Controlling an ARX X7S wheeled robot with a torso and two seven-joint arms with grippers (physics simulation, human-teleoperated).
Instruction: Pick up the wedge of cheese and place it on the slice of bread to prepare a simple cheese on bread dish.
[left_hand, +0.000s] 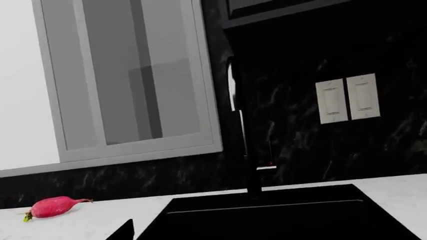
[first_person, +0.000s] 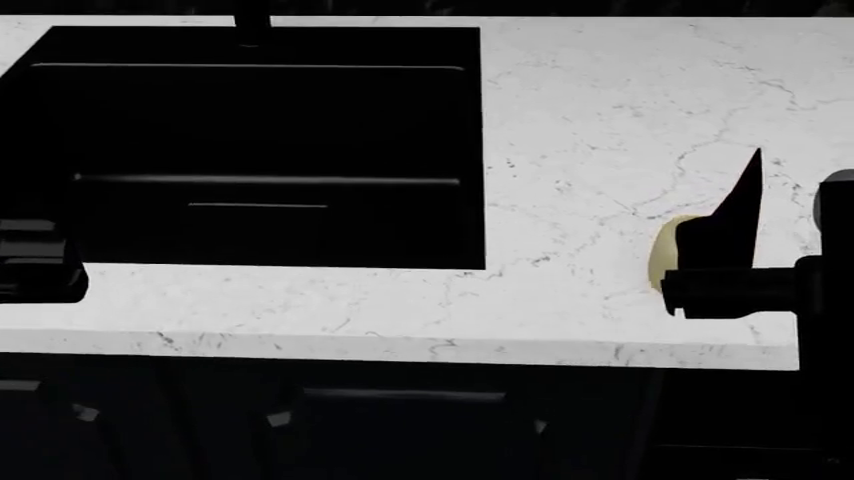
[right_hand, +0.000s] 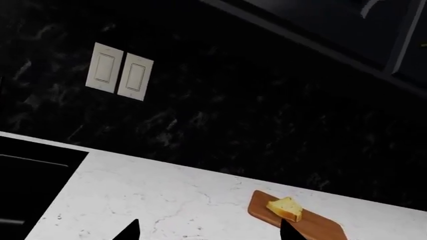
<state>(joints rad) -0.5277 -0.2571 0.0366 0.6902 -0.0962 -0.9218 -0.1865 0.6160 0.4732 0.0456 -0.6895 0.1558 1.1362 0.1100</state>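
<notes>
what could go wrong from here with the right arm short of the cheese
The right gripper hides most of the wedge of cheese in the head view, so its grasp will be hard to judge. The slice of bread lies flat on the wooden board, but the cheese might still slide off.

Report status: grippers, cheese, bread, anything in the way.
Right gripper short of the cheese, open and empty. Left gripper by the sink, state unclear. Bread sits on the board. Counter between looks unobstructed.
</notes>
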